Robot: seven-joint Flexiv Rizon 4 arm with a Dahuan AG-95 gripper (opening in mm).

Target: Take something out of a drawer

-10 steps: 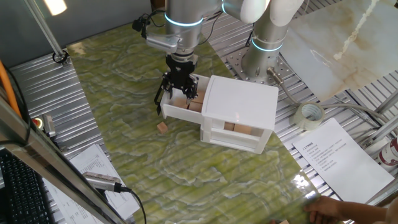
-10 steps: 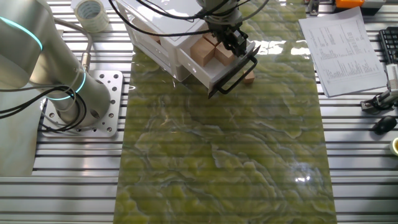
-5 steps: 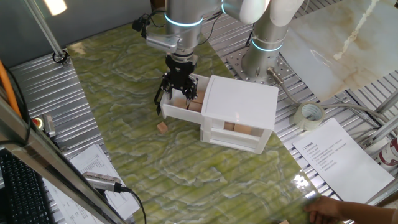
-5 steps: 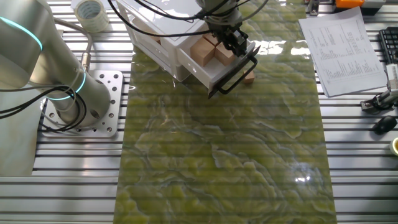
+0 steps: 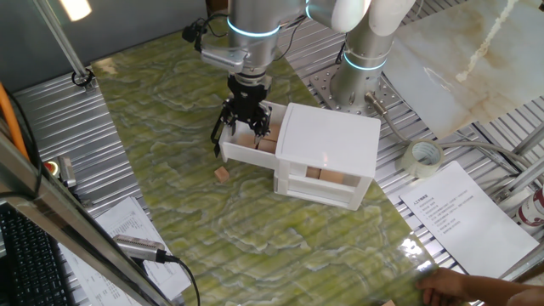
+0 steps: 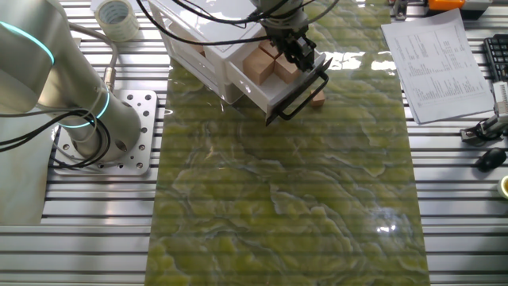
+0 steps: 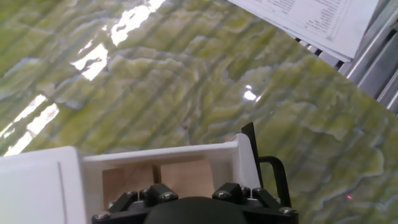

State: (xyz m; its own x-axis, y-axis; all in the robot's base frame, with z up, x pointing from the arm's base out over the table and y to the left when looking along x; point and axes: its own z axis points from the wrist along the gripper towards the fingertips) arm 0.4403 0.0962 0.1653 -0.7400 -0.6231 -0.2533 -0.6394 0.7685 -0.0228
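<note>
I had the claw [image 5: 244, 124] down inside the open drawer [image 5: 245, 150], reaching for a cube. The drawer stood pulled out of the white cabinet [image 5: 327, 153] toward nine o'clock in the fixed view from the paper side, its black handle [image 6: 298, 97] out front, so the cubes [image 6: 267, 63] lay exposed from above for a straight drop-in. In the other fixed view the fingers [image 6: 301, 52] sat at the drawer's handle end, at about three o'clock of the three cubes I could see, touching or just beside the nearer one. From the hand view I saw only cube tops [image 7: 186, 177] just ahead of the claw body; the fingertips were hidden. Whether the claw was clenched on a cube or released, I could not tell. One loose cube [image 5: 222, 173] lay on the green worktop [image 5: 170, 127] at about seven o'clock of the drawer.
</note>
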